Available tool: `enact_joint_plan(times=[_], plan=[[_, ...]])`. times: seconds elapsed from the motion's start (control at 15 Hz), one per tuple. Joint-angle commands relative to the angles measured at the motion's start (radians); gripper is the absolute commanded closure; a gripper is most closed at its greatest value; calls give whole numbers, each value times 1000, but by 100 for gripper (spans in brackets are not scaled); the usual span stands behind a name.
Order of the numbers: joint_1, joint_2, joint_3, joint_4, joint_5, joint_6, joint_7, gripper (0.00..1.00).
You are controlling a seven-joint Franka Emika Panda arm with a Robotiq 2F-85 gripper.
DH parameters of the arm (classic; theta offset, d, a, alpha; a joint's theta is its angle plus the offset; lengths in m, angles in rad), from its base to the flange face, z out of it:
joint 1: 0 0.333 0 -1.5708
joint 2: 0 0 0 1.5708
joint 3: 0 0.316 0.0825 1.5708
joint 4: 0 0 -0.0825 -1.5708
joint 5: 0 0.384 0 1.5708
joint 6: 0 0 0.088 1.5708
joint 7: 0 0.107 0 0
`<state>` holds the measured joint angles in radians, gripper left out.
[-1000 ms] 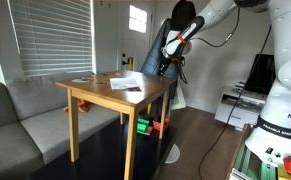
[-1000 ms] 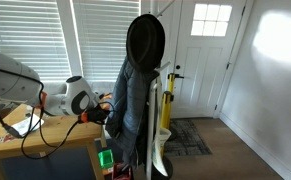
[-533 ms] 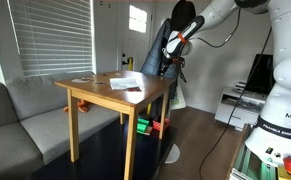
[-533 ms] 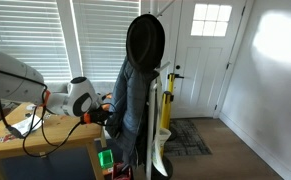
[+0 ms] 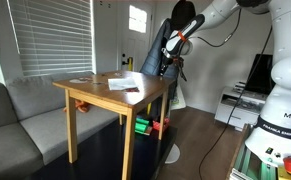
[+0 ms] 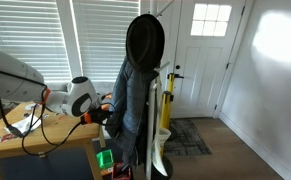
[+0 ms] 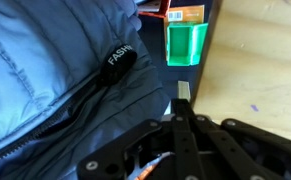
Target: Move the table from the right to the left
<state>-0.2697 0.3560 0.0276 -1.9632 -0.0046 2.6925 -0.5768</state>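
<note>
The table (image 5: 85,92) is light-brown wood with a square top, straight legs and papers (image 5: 123,84) on it. It also shows in an exterior view at lower left (image 6: 7,136) and in the wrist view as a pale surface at right (image 7: 255,70). My gripper (image 5: 165,66) is at the table's far corner, close against a hanging blue jacket (image 7: 55,80). In the wrist view its fingers (image 7: 182,95) lie together, shut, with the tips at the table's edge. In an exterior view the gripper (image 6: 107,113) is partly hidden behind the jacket.
A coat stand with the jacket and a black hat (image 6: 145,40) stands right beside the gripper. A green box (image 7: 185,42) lies on the floor beside the table. A grey sofa (image 5: 15,115) is beyond the table. A low white cabinet (image 5: 243,105) stands near the robot base.
The table has shifted slightly to the left in an exterior view. The arm and gripper have moved a little with it; the gripper stays shut.
</note>
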Motion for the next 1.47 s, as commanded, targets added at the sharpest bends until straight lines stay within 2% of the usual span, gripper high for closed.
enact_joint_plan(times=[0.0,0.53,1.4], plan=[[17,-63,63,-54,53,-55,-46,100],[75,-100,90,-73,60,-164,-32,100],[143,-139,98,-104,81,-221,-52,100]])
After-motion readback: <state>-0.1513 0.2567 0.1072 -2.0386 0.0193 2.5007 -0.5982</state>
